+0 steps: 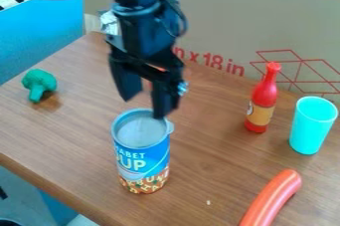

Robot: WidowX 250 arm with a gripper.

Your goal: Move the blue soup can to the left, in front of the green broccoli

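Brown wood-grain tabletop [215,158], set at a slant; behind it, one large cardboard panel [219,21] with red line markings, and at the left a bright blue surface [30,36].

Item: robot arm [142,26], black, entering from the top edge, with a dark cable looping at the upper left.

Item: claw [147,103], black, two-fingered, pointing downward. Condition: open, the fingers clearly parted with a gap between them. Contents: nothing held. One fingertip overlaps the back rim of the can in view; whether it touches, I cannot tell.

Item: soup can [142,158], upright on the table just below the claw, near the front edge. Blue label above, orange patterned band below, grey round top, small tab at the right of the rim.

Item: green toy broccoli [39,81], far left, well apart from the can.

Item: red bottle [264,98], upright, with a tan label, right of the claw.

Item: turquoise cup [310,128], upright, just beside the bottle.

Item: orange-red sausage [272,197], lying at the lower right, running off the bottom edge.
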